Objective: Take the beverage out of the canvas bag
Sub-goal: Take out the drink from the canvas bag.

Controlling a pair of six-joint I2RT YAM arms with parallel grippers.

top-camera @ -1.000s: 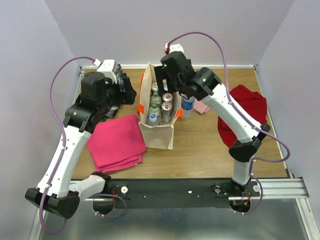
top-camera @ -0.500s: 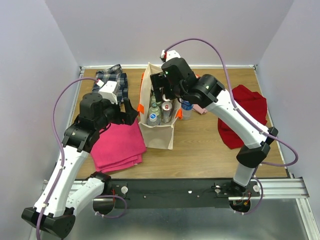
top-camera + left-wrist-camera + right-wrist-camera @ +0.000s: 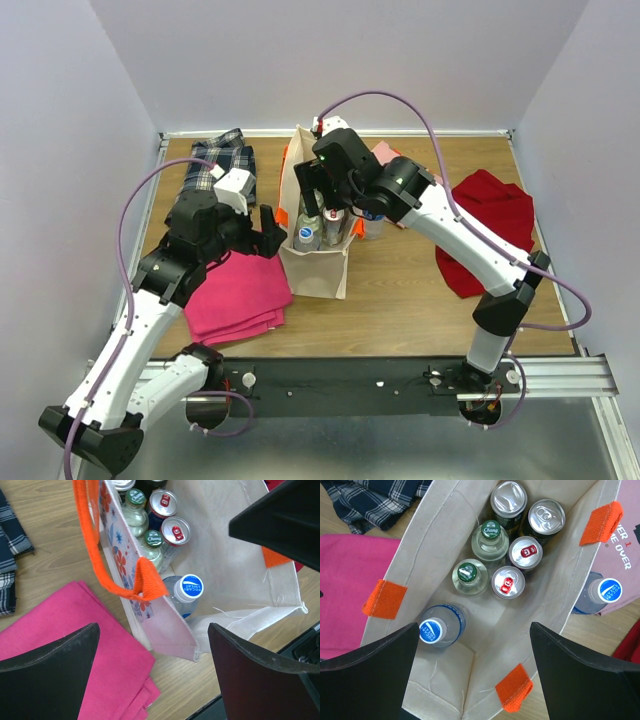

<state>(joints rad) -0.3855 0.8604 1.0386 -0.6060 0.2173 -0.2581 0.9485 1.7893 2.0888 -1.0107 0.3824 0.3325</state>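
Note:
The beige canvas bag [image 3: 318, 265] with orange handles stands open mid-table. It holds several drinks: a blue-capped plastic bottle [image 3: 432, 631], two green-capped glass bottles [image 3: 490, 539] and several cans [image 3: 508, 582]. My right gripper [image 3: 322, 192] hovers open and empty over the bag's mouth; in the right wrist view [image 3: 475, 672] its fingers straddle the near end of the bag [image 3: 560, 585]. My left gripper [image 3: 268, 232] is open and empty beside the bag's left wall; in the left wrist view [image 3: 155, 675] it spans the bag's near corner [image 3: 170, 640] and the blue-capped bottle [image 3: 190, 588].
A second blue-capped bottle [image 3: 373, 222] stands outside the bag on its right, on a pink printed shirt [image 3: 626, 560]. A folded pink cloth [image 3: 235, 288] lies left of the bag, a plaid cloth [image 3: 220, 155] at the back left, a red cloth [image 3: 492, 225] at the right.
My left arm has moved a little lower and toward the table's front, beside the bag's left side. My right gripper has shifted a little toward the table's front and stayed over the bag's opening.

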